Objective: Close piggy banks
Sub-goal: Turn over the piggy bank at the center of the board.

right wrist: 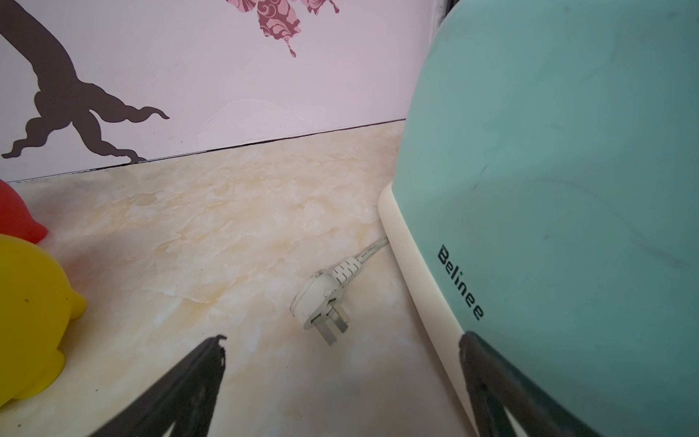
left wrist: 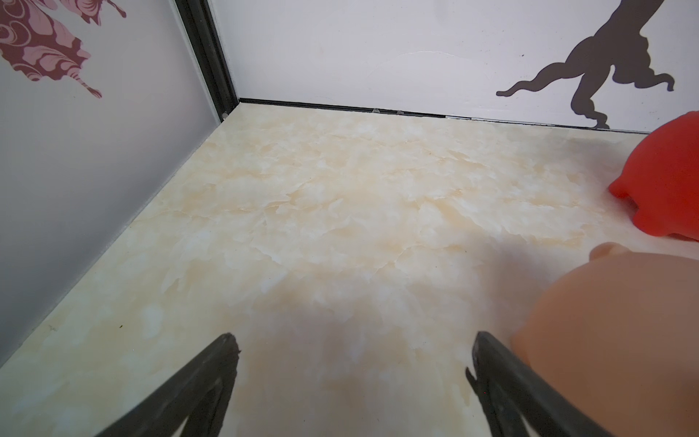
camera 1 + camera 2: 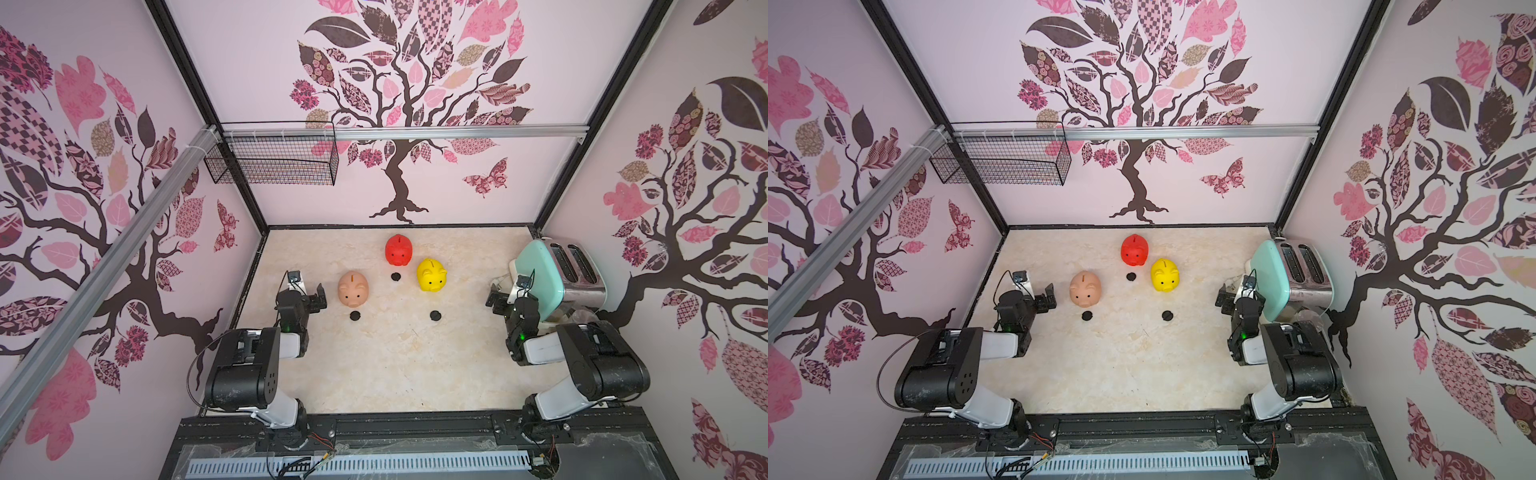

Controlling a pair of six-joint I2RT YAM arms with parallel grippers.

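My left gripper [image 3: 318,297], right gripper [image 3: 496,301]: jaws apart, empty. Between them 3 round plastic piggy banks: peach-pink pig [image 3: 353,289], red pig [image 3: 398,250], yellow pig [image 3: 431,274]. Small black round plugs [image 3: 355,316] beside, likely staged for fitting.

Reading the table [image 3: 374,374] from above, with twelve o'clock at the back wall, the rear piggy bank [image 3: 398,249] is sitting at twelve. The right piggy bank [image 3: 431,274] is sitting just beside it at one, and the left piggy bank [image 3: 353,289] is sitting apart at eleven. The rear plug [image 3: 396,276], right plug [image 3: 435,316] and left plug [image 3: 355,316] are each lying at six o'clock of their pig. The toaster [image 3: 557,274] is standing at two, with its mains plug [image 1: 321,299] lying beside its base. The left gripper [image 3: 319,297] is sitting at nine o'clock of the left piggy bank, and the right gripper [image 3: 495,302] at nine of the toaster.
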